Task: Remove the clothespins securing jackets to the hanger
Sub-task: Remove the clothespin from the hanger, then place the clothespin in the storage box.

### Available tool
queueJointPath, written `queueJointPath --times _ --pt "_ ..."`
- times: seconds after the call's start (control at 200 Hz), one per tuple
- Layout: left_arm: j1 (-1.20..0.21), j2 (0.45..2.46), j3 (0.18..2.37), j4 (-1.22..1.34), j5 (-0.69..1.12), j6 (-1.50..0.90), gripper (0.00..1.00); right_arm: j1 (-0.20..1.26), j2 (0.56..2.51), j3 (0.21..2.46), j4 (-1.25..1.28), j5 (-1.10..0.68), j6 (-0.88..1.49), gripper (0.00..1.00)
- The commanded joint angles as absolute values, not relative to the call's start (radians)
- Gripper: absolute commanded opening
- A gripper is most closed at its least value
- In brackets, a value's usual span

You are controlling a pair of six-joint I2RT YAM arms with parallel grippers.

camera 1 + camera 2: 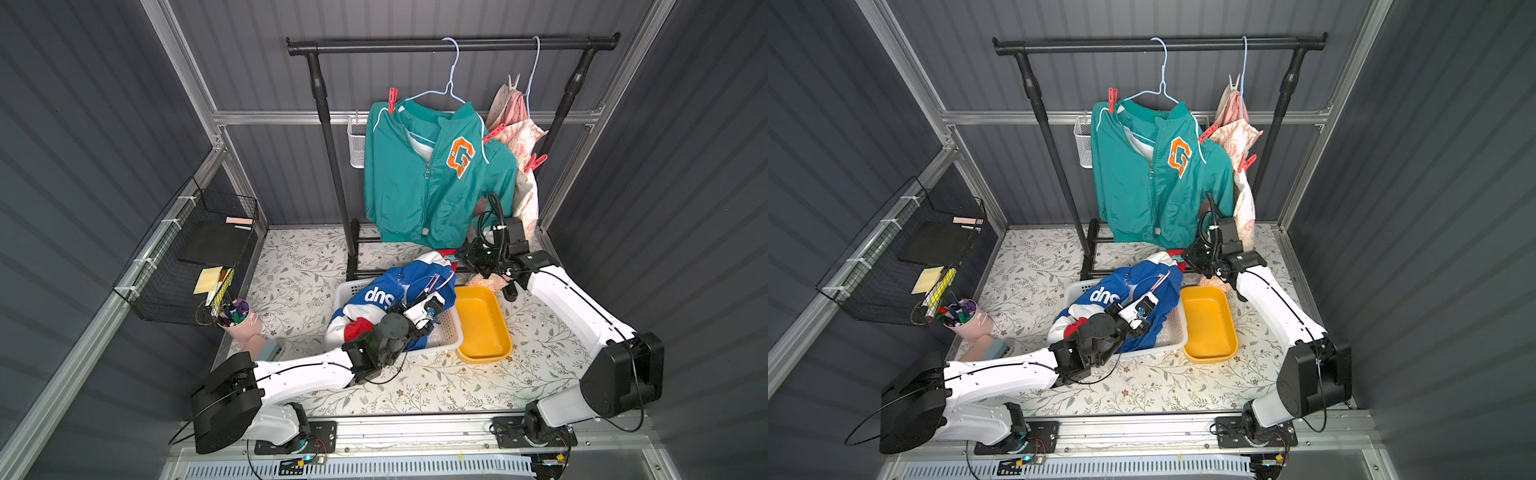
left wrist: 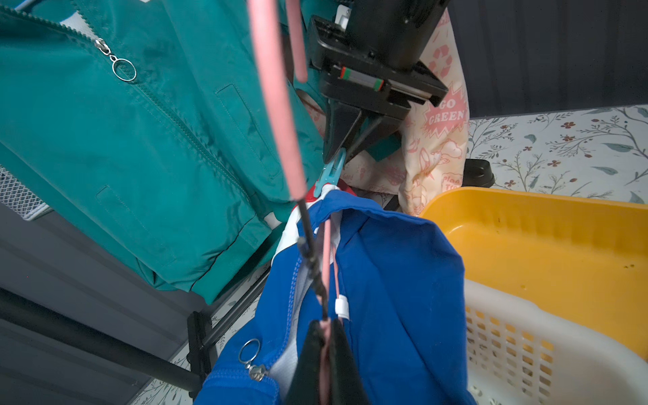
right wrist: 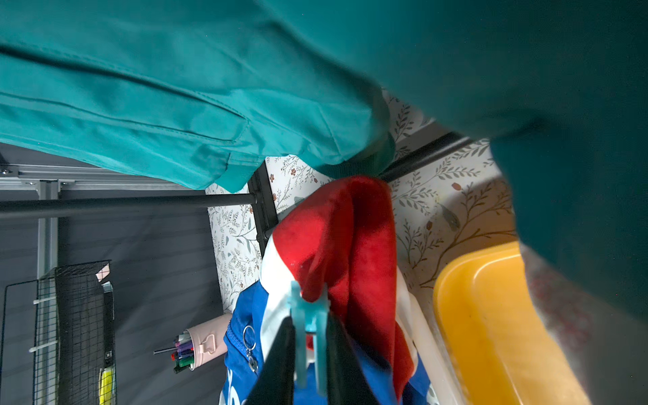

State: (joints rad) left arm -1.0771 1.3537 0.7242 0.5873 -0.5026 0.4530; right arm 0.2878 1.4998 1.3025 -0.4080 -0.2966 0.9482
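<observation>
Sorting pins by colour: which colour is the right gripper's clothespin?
Light teal clothespin, clearest in the right wrist view.

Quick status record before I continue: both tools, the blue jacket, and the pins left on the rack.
left tool: shut on pink hanger of blue jacket
right tool: shut on teal clothespin clipped to blue jacket
blue jacket: lying partly in white basket
teal jacket: hanging on rack, red clothespin at shoulder
cream jacket: hanging on rack, clothespins attached
</observation>
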Motion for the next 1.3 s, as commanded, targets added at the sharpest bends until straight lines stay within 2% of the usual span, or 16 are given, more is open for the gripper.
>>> queueJointPath --times 0.0,0.07,0.305,0.41,0.61,0.775,0.905,1.116,1.206,1.251,1.291 --pt "-1.083 1.361 0.709 0.617 -0.517 0.436 0.00 0.284 1.509 1.295 -0.401 -0.347 0.965 0.07" --pt "-1.083 1.359 0.707 0.618 -0.525 0.433 0.00 0.284 1.504 1.295 -0.408 -0.354 0.960 0.00" --pt "-1.083 1.353 0.705 0.601 -0.538 0.410 0.00 0.285 1.439 1.307 -0.448 -0.327 0.919 0.00" --pt "-1.083 1.355 0.706 0.594 -0.541 0.403 0.00 0.281 1.374 1.306 -0.523 -0.204 0.876 0.00" --pt "-1.083 1.358 0.704 0.588 -0.541 0.394 0.00 0.267 1.231 1.244 -0.593 -0.133 0.830 0.00" --pt "-1.083 1.356 0.711 0.582 -0.541 0.399 0.00 0.264 1.091 1.081 -0.656 -0.078 0.828 0.00" --pt "-1.083 1.343 0.714 0.575 -0.545 0.396 0.00 0.263 1.013 0.896 -0.641 -0.100 0.874 0.00" --pt "-1.083 1.334 0.729 0.548 -0.503 0.380 0.00 0.262 1.030 0.774 -0.555 -0.104 0.903 0.00" --pt "-1.083 1.323 0.749 0.520 -0.470 0.366 0.00 0.262 1.086 0.804 -0.563 -0.104 0.897 0.20" --pt "-1.082 1.314 0.760 0.497 -0.450 0.356 0.00 0.262 1.111 0.826 -0.582 -0.104 0.898 0.37" --pt "-1.081 1.306 0.772 0.471 -0.429 0.344 0.00 0.262 1.125 0.843 -0.589 -0.119 0.883 0.46"
